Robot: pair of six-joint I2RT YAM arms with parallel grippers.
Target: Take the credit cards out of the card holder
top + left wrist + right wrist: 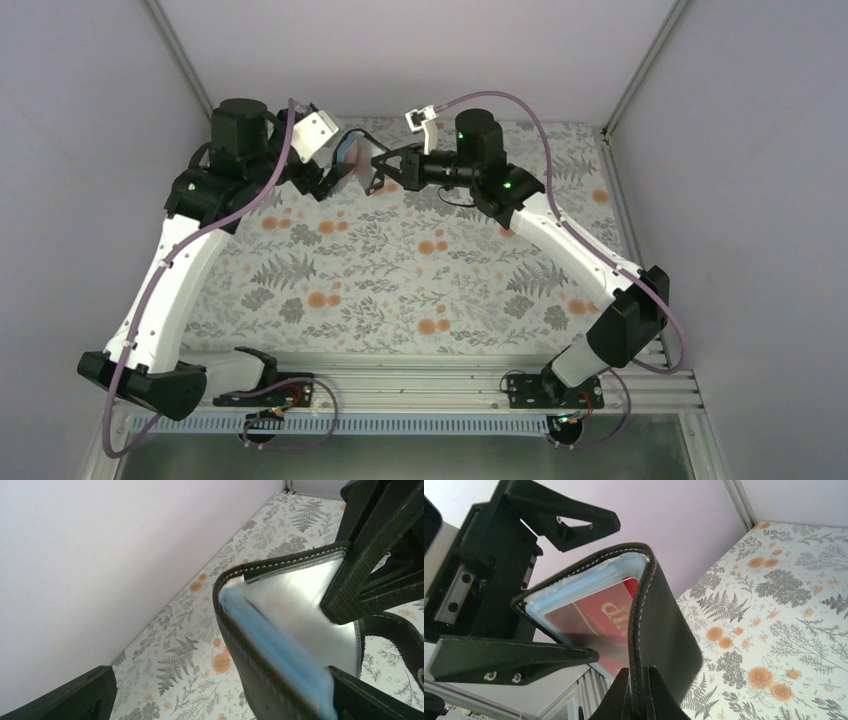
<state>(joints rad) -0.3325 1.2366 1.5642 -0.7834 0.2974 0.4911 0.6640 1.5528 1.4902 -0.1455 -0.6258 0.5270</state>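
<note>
Jaws of the left gripper spread wide around the card holder, aloft at 12 o'clock: dark stitched outside, pale blue lining, red card showing inside. Right gripper pinches its dark edge.

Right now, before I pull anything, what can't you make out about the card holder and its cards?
- Card count: the right wrist view shows only a red card; the card holder's dark cover hides any others.
- Top view: holder too small, flanked by the left hand and right hand.
- Left wrist view: its inside is blurred, and a right hand finger covers part.
- Whether the left hand touches the holder: no view shows it.
</note>
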